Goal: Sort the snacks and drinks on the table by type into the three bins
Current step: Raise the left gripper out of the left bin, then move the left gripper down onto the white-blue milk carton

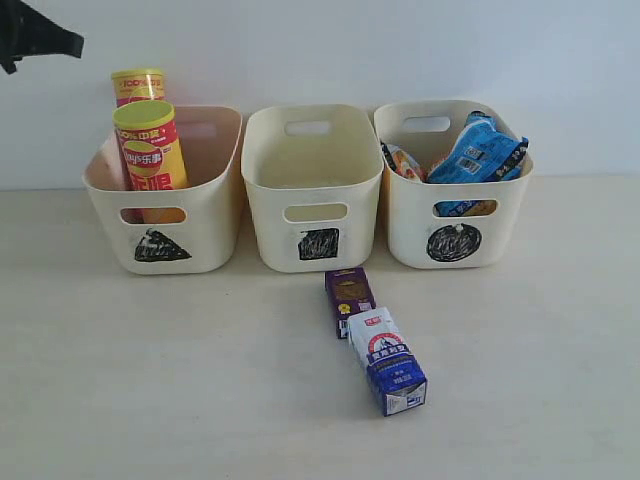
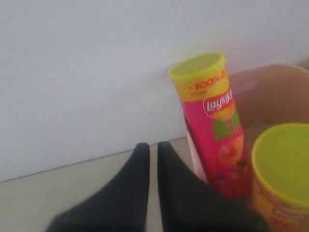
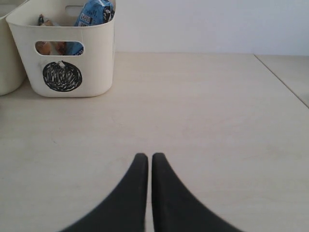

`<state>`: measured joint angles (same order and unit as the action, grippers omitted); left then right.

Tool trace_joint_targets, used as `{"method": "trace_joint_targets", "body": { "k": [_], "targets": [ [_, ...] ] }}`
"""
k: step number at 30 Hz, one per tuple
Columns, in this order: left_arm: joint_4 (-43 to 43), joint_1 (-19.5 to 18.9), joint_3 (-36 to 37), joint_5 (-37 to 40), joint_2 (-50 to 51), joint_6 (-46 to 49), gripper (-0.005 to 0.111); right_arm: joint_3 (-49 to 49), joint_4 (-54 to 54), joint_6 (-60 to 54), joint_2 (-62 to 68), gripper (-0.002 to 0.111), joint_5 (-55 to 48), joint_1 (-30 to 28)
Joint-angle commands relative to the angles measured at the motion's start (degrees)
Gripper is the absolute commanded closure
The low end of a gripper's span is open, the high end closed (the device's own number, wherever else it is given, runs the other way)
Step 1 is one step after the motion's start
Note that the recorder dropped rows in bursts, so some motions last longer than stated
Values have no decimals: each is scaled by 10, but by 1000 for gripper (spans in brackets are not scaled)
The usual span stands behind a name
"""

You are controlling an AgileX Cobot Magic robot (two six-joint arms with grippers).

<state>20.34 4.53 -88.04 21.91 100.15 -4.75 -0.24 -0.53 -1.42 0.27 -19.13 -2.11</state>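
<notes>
Snacks are all binned, as I see it. The yellow Lay's tube [image 1: 150, 145] stands upright in the triangle bin [image 1: 205, 235]. The pink tube [image 1: 138, 86] stands upright close behind it at the bin's back corner, though I cannot be sure its foot is inside. The blue crinkly packet [image 1: 487, 150] leans in the circle bin [image 1: 402, 225], poking above the rim, with the orange-white packet [image 1: 403, 162] tucked beside it. The square bin [image 1: 265, 215] sits between the other two with nothing showing inside.

Both drinks lie flat on the bench [image 1: 140, 380], just in front of the square bin. The dark purple carton [image 1: 348, 297] is nearer that bin. The blue-and-white carton [image 1: 388, 362] lies on the near side of it, angled, and appears to touch its end.

My left jaws hang high beside the pink tube, pressed nearly together with only a thin slit and gripping nothing. My right jaws are likewise together and empty, low over bare bench, well apart from the circle bin.
</notes>
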Motion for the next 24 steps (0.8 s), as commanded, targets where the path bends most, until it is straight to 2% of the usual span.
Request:
{"method": "trace_joint_targets", "body": {
  "k": [1, 3, 6, 8, 13, 16, 19, 24],
  "targets": [
    [-96, 2, 35, 59, -56, 120, 103, 2, 1, 0, -3, 108, 2, -2],
    [-176, 2, 48, 81, -80, 181, 103, 2, 1, 0, -3, 108, 2, -2],
    [-361, 2, 77, 136, -128, 305, 103, 2, 1, 0, -3, 108, 2, -2],
    [-404, 2, 93, 161, -145, 331, 103, 2, 1, 0, -3, 108, 2, -2],
    [-403, 40, 149, 176, -183, 336, 103, 2, 1, 0, -3, 108, 2, -2],
    [-401, 109, 192, 169, -206, 325, 103, 2, 1, 0, -3, 108, 2, -2],
    [-344, 176, 206, 171, -208, 251, 103, 2, 1, 0, -3, 108, 2, -2],
    [-281, 257, 206, 174, -205, 174, 103, 2, 1, 0, -3, 108, 2, -2]
  ]
}}
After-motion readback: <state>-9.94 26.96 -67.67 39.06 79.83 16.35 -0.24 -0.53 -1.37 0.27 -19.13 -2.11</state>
